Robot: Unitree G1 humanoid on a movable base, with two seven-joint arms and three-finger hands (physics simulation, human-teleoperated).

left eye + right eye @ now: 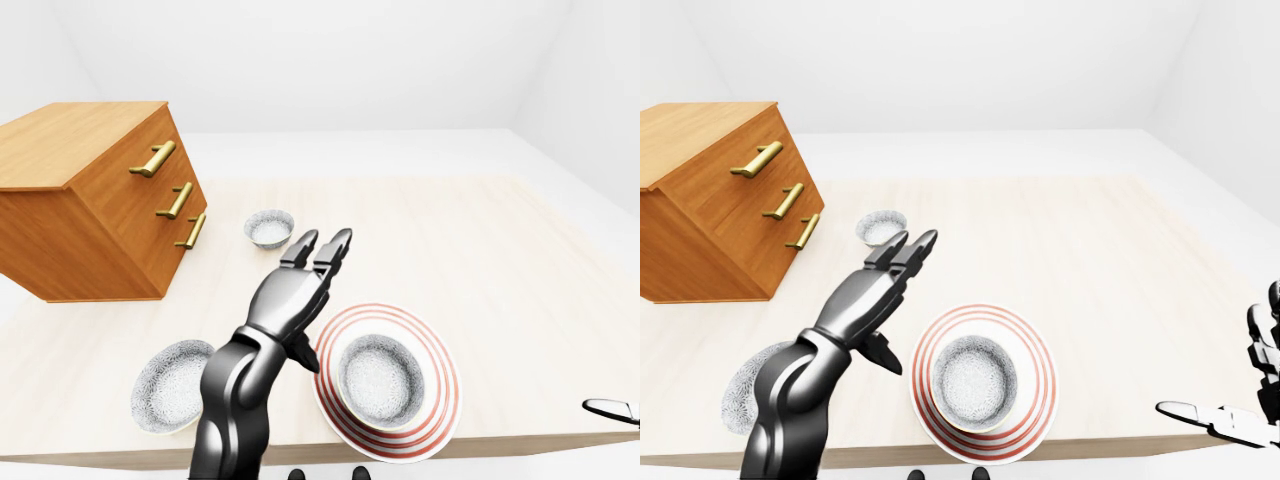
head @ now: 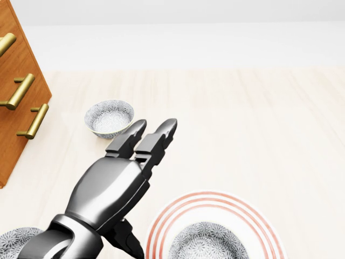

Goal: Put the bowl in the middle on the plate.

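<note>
A speckled grey bowl [image 1: 378, 378] sits upright in the middle of the white plate with red rings [image 1: 445, 372], near the table's bottom edge in the left-eye view. My left hand [image 1: 315, 300] hovers above and to the left of the plate. It is open, with two fingers [image 2: 161, 135] stretched toward the far bowl and the thumb pointing down, and it holds nothing. My right hand [image 1: 1225, 415] shows only at the bottom right edge of both eye views, off the table, with its fingers spread open.
A second speckled bowl [image 1: 269, 227] stands further up the table beside the wooden drawer chest [image 1: 90, 200] with brass handles. A third bowl [image 1: 172, 385] lies at the lower left, partly behind my left forearm. The table's near edge [image 1: 480, 440] runs just below the plate.
</note>
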